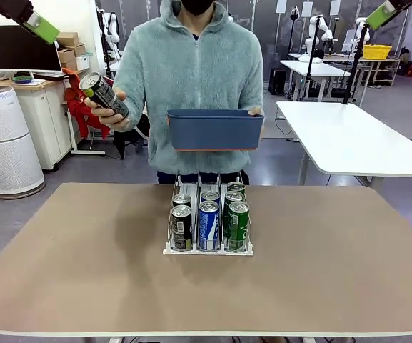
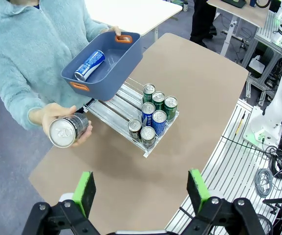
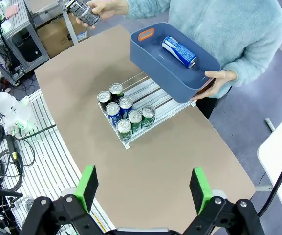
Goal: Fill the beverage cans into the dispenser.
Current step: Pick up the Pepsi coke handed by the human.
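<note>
Starting from the dispenser (image 1: 208,249): it sits mid-table with its white lip toward the robot's side. We count seven cans (image 1: 209,225) upright in it: two dark in the left lane, two blue in the middle, three green on the right. In the front view the rear cans are half covered by the front ones, and we can't read the labels.

The rack's far end shows below the dark-blue bin (image 1: 215,130), which the person (image 1: 191,71) holds well above it. Only the fingertips of the hand on the bin show in the front view. One blue can (image 2: 89,65) lies on its side in the bin. The person's other hand (image 1: 109,114) holds a dark can (image 1: 104,94), tilted, off to the robot's left and well clear of the rack.

The left gripper (image 2: 141,188) hangs high over the table, fingers spread wide, nothing between them. The right gripper (image 3: 143,188) is the same: apart and empty. In the front view both are cut off at the top corners.

The table (image 1: 84,271) is plain tan. Behind it we see a white table (image 1: 355,143), a white air purifier (image 1: 4,143), a monitor (image 1: 16,48) and a yellow crate (image 1: 376,51).
</note>
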